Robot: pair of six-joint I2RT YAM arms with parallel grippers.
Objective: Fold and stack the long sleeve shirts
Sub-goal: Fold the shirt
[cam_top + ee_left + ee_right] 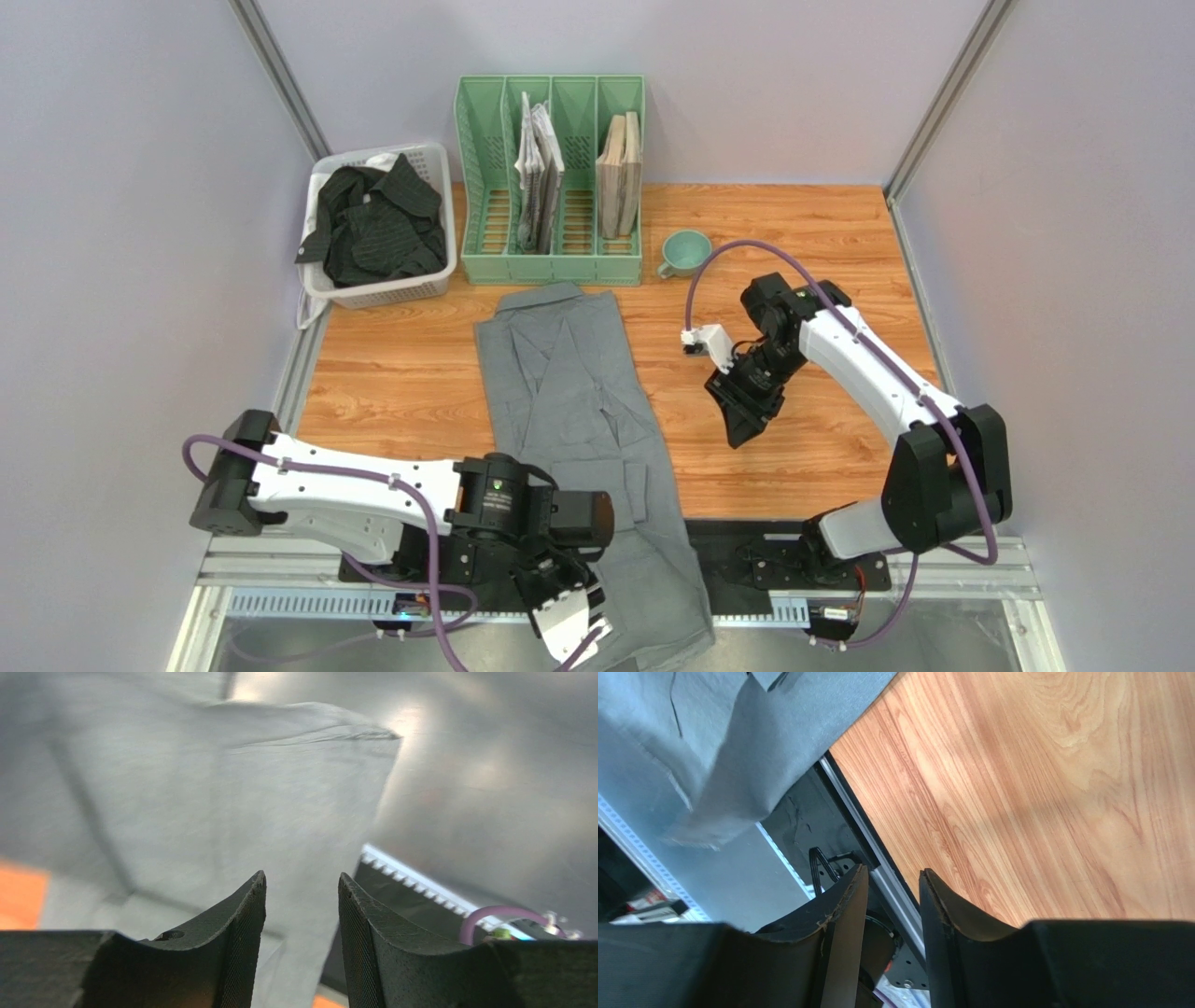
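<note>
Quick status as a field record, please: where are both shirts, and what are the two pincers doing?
grey shirt: laid lengthwise on the table, hem hanging over the near edge
black shirt: crumpled in the basket, far left
left pincer: open, empty, by the grey shirt's hem
right pincer: open, empty, over bare table right of the grey shirt
stack: none yet
</note>
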